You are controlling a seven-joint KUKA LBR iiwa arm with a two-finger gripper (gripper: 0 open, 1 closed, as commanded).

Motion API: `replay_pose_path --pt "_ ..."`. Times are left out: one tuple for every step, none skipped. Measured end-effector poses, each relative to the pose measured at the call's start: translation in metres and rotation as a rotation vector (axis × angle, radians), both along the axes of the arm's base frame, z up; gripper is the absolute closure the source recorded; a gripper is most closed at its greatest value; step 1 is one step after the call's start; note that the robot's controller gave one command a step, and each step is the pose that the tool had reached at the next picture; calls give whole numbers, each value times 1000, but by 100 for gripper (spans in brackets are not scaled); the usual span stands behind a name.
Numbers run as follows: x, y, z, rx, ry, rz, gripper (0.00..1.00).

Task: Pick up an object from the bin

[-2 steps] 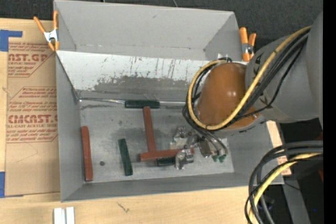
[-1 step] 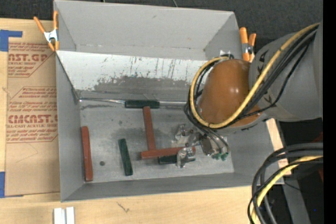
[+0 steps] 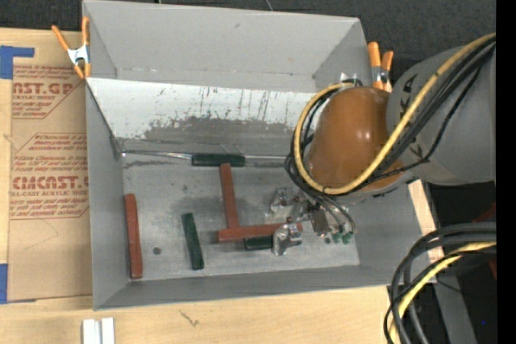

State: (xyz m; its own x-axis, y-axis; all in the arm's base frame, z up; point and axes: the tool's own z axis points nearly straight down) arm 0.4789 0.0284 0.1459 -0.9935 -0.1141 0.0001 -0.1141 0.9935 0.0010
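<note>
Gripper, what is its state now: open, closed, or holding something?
Gripper: cannot be told whether open or closed; it is low over the right end of the red-brown stick.

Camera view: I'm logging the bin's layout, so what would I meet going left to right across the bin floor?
From the left: long red-brown bar by the left wall → short dark green bar → upright red-brown bar → gripper.
</note>
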Motion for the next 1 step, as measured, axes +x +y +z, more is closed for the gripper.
replay_pose_path --pt "0 0 11 0 3 0 100"
